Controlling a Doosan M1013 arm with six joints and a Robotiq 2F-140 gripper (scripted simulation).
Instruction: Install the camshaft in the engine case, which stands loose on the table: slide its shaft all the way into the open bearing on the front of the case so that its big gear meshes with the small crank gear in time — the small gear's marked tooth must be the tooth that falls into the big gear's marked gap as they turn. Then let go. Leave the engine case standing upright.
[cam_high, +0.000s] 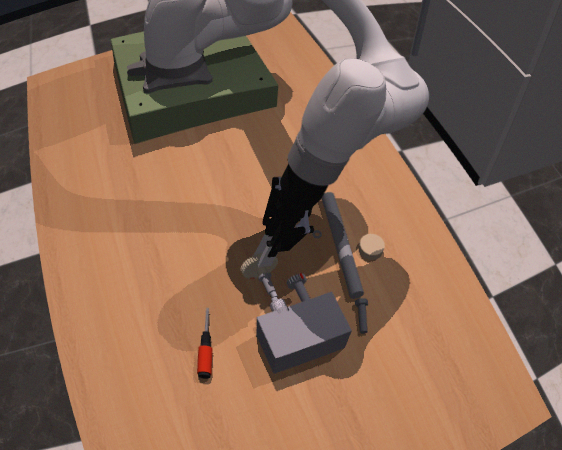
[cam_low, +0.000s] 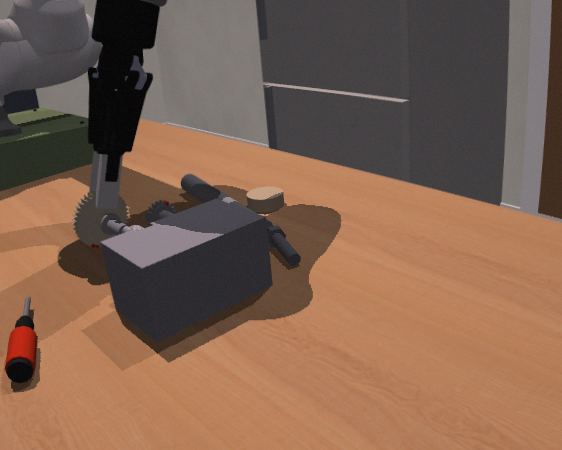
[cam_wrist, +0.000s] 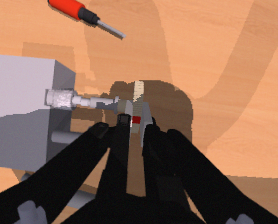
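The camshaft (cam_high: 267, 285) is a thin, pale metal rod with stepped collars and a flat, tan, fine-toothed big gear (cam_low: 86, 224) at its outer end. It lies level, its tip just at the front face of the engine case (cam_low: 190, 265), with most of the shaft bare outside the case. A red mark shows on the gear face in the wrist view and at the gear's lower rim in the exterior view.

The gripper (cam_wrist: 134, 122) comes down steeply from above the case's front side. Its black fingers stand narrow, pinched on the big gear's thin disc, one on each face.

The engine case is a plain, matte grey block with sharp edges, upright on the table (cam_high: 125, 260). From its front, beside the camshaft, a short dark stub carries the small crank gear (cam_low: 160, 209), dark-toothed with a red mark on top. The two gears stand near each other but apart.

On the case's far side lie a long dark grey cylinder (cam_high: 342, 245) and a short bolt-like pin (cam_high: 362, 315), close along the case's flank. Beyond them sits a round, beige wooden puck (cam_high: 372, 246). On the other side of the case, well apart, lies a screwdriver (cam_high: 205, 352) with a red and black handle. The smooth, wood-grained table top has broad room in front of and beside the case. The arm's green base block (cam_high: 250, 95) is well behind the case.
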